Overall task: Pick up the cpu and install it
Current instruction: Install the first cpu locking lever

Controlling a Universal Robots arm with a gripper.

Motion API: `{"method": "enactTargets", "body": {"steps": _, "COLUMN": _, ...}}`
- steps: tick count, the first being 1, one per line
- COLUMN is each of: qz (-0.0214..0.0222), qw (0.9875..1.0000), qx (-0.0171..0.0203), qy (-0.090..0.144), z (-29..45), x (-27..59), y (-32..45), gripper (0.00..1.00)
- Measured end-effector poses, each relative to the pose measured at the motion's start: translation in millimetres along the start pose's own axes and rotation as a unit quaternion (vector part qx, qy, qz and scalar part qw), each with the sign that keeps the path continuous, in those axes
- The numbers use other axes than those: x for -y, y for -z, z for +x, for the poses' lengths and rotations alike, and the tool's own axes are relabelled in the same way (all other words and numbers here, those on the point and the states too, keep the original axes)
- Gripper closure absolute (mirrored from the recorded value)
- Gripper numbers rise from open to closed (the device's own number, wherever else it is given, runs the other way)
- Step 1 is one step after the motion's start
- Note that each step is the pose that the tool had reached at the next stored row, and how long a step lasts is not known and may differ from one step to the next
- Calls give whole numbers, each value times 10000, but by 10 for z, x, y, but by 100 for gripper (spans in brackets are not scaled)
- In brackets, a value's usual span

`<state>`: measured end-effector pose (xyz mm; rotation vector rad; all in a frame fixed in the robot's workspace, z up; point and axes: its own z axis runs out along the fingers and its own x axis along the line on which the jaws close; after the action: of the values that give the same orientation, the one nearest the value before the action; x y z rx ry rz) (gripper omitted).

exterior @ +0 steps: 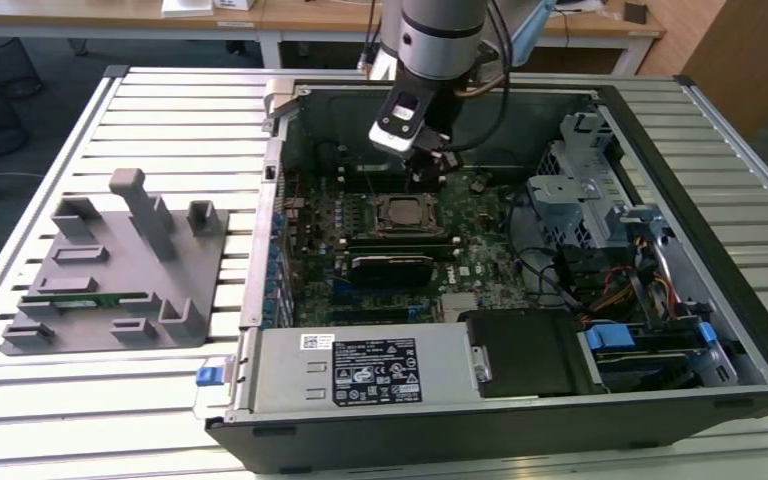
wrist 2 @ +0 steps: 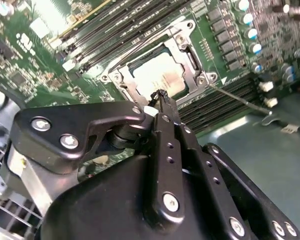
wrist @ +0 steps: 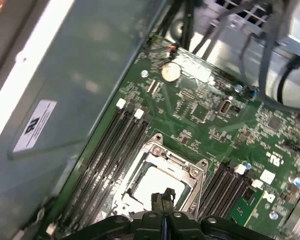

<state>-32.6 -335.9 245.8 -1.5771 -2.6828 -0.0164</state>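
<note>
The arm's gripper (exterior: pixel 427 160) hung inside the open computer case (exterior: pixel 704 120), in the upper centre of the exterior view, just above the motherboard (exterior: pixel 478 215). In both wrist views its two black fingers (wrist 2: pixel 162 107) stood pressed together with no gap between the tips and nothing held between them.

The cpu (wrist 2: pixel 157 70) lay flat inside the socket (wrist 2: pixel 190 55), its pale metal top visible through the frame opening in the upper centre of the second wrist view. In the first wrist view the cpu (wrist: pixel 155 182) sat at lower centre, directly past the fingertips (wrist: pixel 164 196). The fingertips were close over the near edge of the chip; whether they touched it cannot be told.

Judgement: the pick-up and placement appeared complete, and the step in hand was seating or checking the chip in its socket. The thin metal lever (wrist 2: pixel 235 97), at centre right of the second wrist view, stood out to the side of the frame, so the socket looked not yet latched. Any further move called for light, vertical contact, since side load could shift the chip on its contacts.

A grey fixture plate (exterior: pixel 111 265) lay on the table at the exterior view's left.
</note>
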Motion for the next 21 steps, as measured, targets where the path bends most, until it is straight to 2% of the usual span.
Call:
{"method": "enactTargets", "body": {"steps": 3, "qz": 8, "qw": 9996, "qx": 2, "qy": 272, "z": 0, "x": 0, "y": -2, "gripper": 89}}
{"method": "enactTargets", "body": {"steps": 6, "qz": 17, "qw": 9985, "qx": 3, "qy": 547, "z": 0, "x": 0, "y": -3, "gripper": 89}}
{"method": "enactTargets", "body": {"steps": 11, "qz": 31, "qw": 9950, "qx": 6, "qy": 998, "z": 0, "x": 0, "y": -6, "gripper": 89}}
{"method": "enactTargets", "body": {"steps": 16, "qz": 45, "qw": 9894, "qx": 8, "qy": 1452, "z": 0, "x": 0, "y": -9, "gripper": 89}}
{"method": "enactTargets", "body": {"steps": 19, "qz": 53, "qw": 9851, "qx": 10, "qy": 1718, "z": 0, "x": 0, "y": -11, "gripper": 89}}
{"method": "enactTargets", "body": {"steps": 21, "qz": 59, "qw": 9817, "qx": 11, "qy": 1903, "z": 0, "x": 0, "y": -13, "gripper": 89}}
